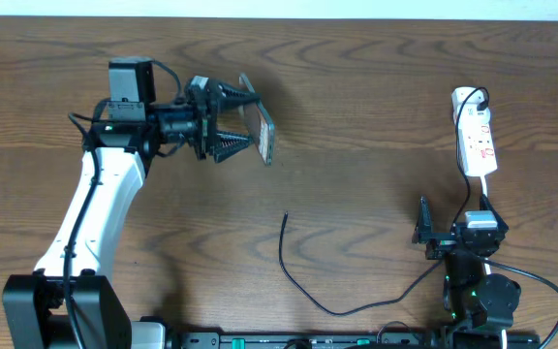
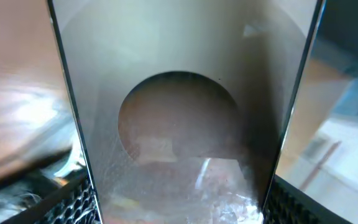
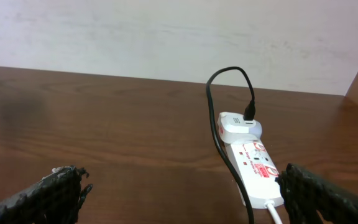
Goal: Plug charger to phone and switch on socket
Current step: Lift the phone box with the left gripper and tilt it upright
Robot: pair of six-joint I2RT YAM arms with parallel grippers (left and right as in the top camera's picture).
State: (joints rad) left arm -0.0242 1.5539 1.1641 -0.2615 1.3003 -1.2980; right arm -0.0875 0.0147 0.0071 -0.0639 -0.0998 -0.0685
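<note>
My left gripper [image 1: 238, 121] is shut on the phone [image 1: 264, 133] and holds it on edge above the table at upper left. In the left wrist view the phone's glossy face [image 2: 179, 124] fills the frame between the two fingers. The charger's thin black cable [image 1: 298, 286] lies on the table, its plug tip [image 1: 286, 215] free near the centre. The white socket strip [image 1: 475, 131] lies at the right with a white adapter in its far end; it also shows in the right wrist view [image 3: 253, 165]. My right gripper [image 1: 453, 233] is open and empty, just short of the strip.
The charger's adapter [image 3: 240, 127] sits in the strip's far end with the black cable looping off it. The strip's white cord [image 3: 273, 210] runs toward my right arm. A pale wall stands behind the wooden table [image 1: 376, 78].
</note>
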